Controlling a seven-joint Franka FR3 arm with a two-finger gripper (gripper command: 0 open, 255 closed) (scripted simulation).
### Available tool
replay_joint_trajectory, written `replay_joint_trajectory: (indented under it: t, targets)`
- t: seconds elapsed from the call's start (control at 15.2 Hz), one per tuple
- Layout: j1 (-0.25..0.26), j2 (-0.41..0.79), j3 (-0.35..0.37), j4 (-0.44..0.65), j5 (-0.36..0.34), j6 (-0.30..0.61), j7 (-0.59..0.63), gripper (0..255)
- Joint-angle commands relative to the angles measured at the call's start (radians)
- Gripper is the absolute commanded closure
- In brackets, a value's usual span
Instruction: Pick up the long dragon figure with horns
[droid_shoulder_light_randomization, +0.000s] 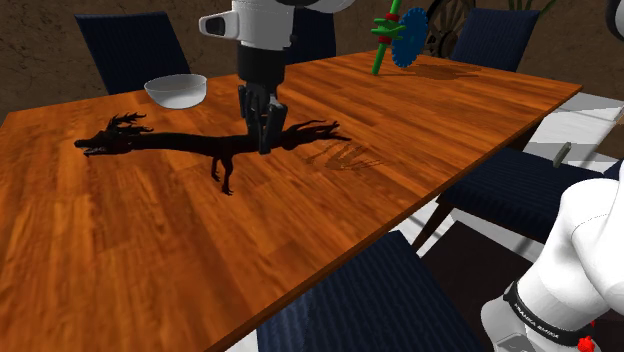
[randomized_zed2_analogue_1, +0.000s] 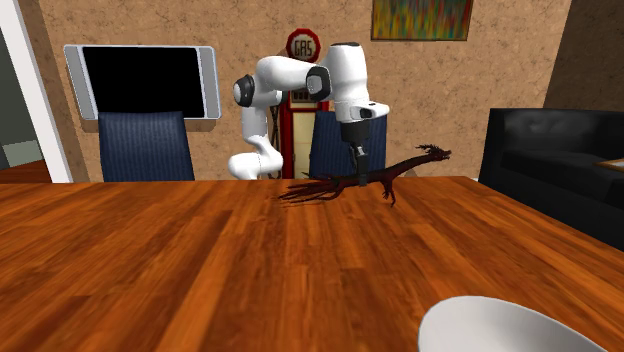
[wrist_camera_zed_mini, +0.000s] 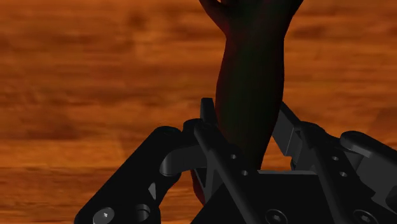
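**Pinching the dragon (droid_shoulder_light_randomization: 190, 143) behind the middle**

Clamped with the gripper (droid_shoulder_light_randomization: 265, 142) on the dark, slim trunk, one finger pressed to each flank, as seen from the wrist. Stretched lengthwise across the table (droid_shoulder_light_randomization: 450, 110), horned head toward the bowl (droid_shoulder_light_randomization: 177, 90), frilled tail toward the shoulder view's right. Feet seemingly at or just off the wood; hard to tell which.

Probably the very start of the lift. Best raised straight up and slowly, without twisting. Gripped nearer the tail than the head, so expect the long front end to dip or swing. Hold the squeeze firm on that rounded section.

Bare wood on every side of the grasp. Bowl near the head, apart from it. Green-and-blue toy (droid_shoulder_light_randomization: 395, 40) well off by the far edge. Near edge and chair (droid_shoulder_light_randomization: 350, 300) well clear.
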Motion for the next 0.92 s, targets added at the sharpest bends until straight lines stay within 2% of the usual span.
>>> replay_joint_trajectory:
  t: [0.0,0.86]
  targets:
    - [-0.001,0.001,0.000,0.026,-0.001,-0.024,0.002,255]
    - [0.001,0.041,0.000,0.241,-0.009,-0.198,0.026,255]
